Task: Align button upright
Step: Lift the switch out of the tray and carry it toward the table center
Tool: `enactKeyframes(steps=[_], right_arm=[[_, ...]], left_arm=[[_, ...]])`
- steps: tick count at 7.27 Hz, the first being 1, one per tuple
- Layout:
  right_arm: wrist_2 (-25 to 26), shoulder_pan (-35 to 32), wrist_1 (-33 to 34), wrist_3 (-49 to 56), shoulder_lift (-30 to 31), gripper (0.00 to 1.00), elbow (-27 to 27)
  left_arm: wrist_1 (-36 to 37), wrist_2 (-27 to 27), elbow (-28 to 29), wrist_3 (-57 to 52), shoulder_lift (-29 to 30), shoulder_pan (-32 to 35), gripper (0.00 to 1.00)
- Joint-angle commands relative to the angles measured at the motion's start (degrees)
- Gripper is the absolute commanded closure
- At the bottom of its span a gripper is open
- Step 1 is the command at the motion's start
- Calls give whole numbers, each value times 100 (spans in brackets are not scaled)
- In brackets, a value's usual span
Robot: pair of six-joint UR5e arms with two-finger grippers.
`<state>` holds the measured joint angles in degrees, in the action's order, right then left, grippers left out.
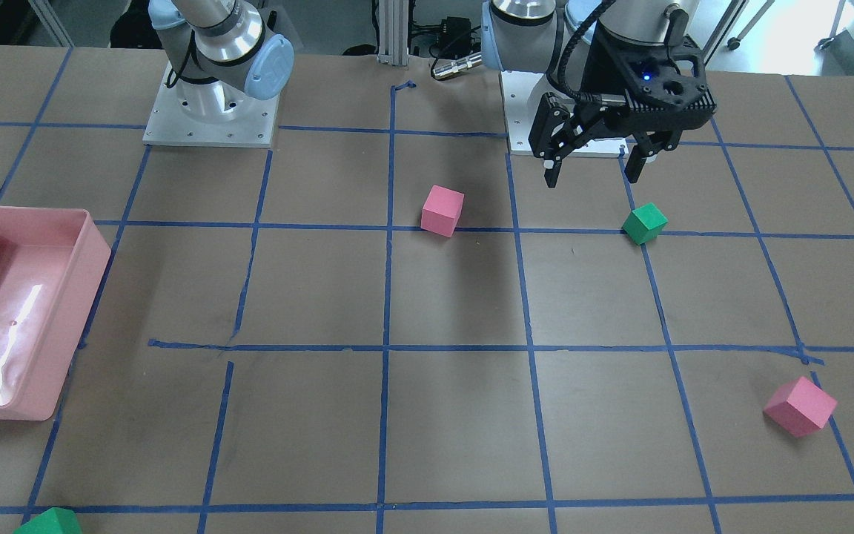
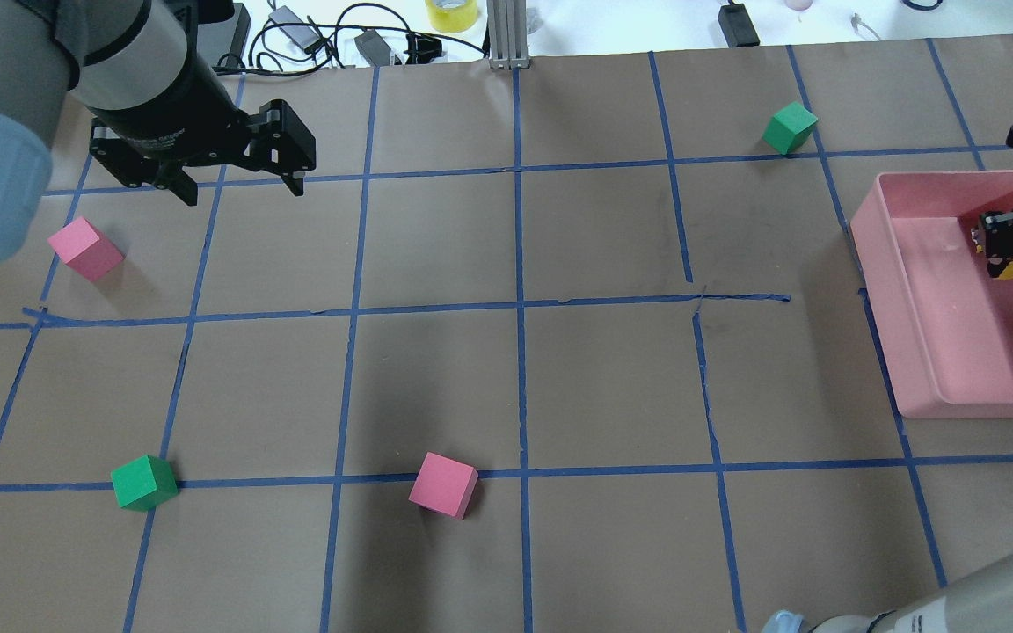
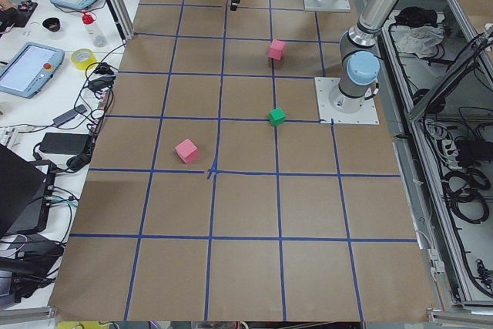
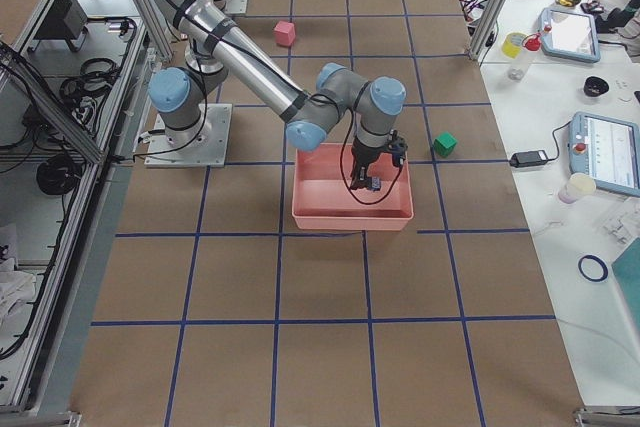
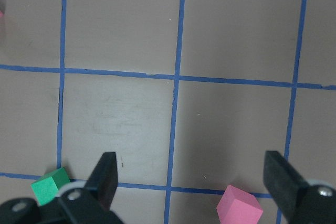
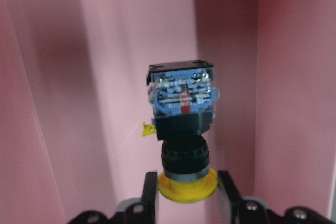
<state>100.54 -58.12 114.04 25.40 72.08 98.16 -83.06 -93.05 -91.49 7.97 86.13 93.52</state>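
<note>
Right wrist-mounted view: the right tool (image 6: 188,184) pinches the button (image 6: 184,114) by its yellow cap, with the black body and base block pointing away, inside the pink tray (image 6: 79,51). That grip probably lets the wrist turn it upright. The left tool (image 2: 241,192) hangs open over the worktop (image 2: 436,369), likely idle.
</note>
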Motion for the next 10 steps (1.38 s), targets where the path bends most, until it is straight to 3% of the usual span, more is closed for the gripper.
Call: enactKeyframes(steps=[1,3,5,7,10], right_arm=[[-140,-390,-634,9,393,100,-418],[-131,-1066,-1146,9,526,100,-928],[-122,-2277,-1024,-348,430,100,-1053],[-123,-3428,-736,-1245,-51,100,-1219],[-562,-4328,-209,-2334,-974,100,-1527]], left_arm=[[0,7,-9,3,0,0,0],[0,-2,0,-6,0,0,0],[-9,-29,0,-6,-9,0,0],[-9,-29,0,-6,-17,0,0],[-9,-2,-9,-6,-9,0,0]])
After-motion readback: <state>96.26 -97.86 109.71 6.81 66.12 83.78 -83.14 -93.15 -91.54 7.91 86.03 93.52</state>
